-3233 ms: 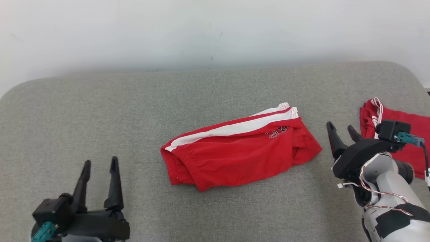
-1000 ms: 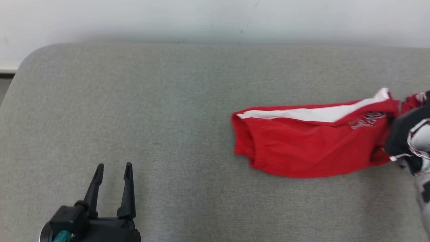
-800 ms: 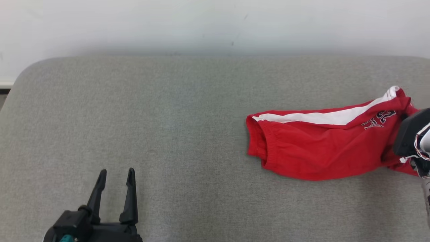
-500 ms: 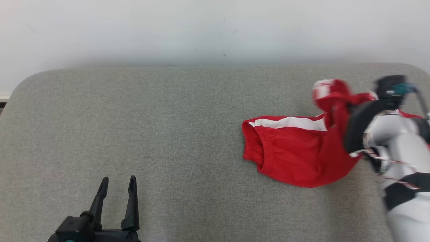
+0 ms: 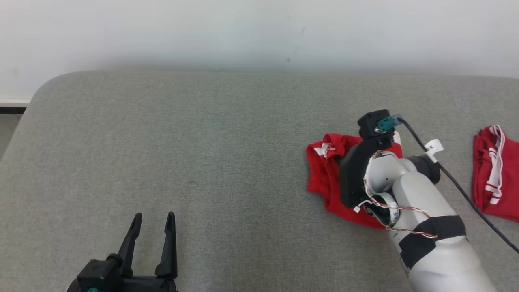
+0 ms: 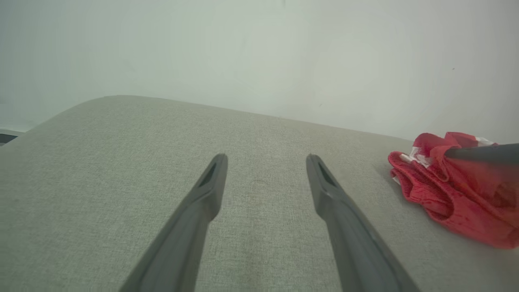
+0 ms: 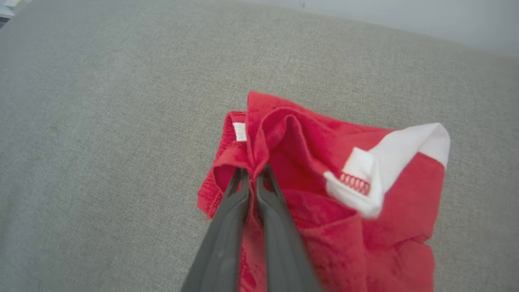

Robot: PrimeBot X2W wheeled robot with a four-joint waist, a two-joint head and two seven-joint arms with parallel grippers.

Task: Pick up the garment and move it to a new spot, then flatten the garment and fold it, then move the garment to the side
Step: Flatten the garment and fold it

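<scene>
The garment (image 5: 324, 174), red shorts with a white side stripe, lies bunched up on the grey padded table (image 5: 202, 142) at the right of the head view, partly under my right forearm. My right gripper (image 7: 252, 172) is shut on a fold of the garment (image 7: 324, 162), pinching red cloth between its fingertips. The left wrist view has the garment (image 6: 446, 194) at its far right. My left gripper (image 5: 152, 221) stands open at the lower left over bare table, far from the cloth, and its fingers (image 6: 211, 182) are spread wide.
A second red and white garment (image 5: 492, 174) lies at the table's right edge. A black cable (image 5: 458, 184) runs from my right wrist across the table. A pale wall rises behind the table, whose left end is rounded.
My right gripper has dragged the held end of the garment leftward over itself, so the shorts went from stretched out to bunched. The camera has shifted. The left gripper stayed open.
</scene>
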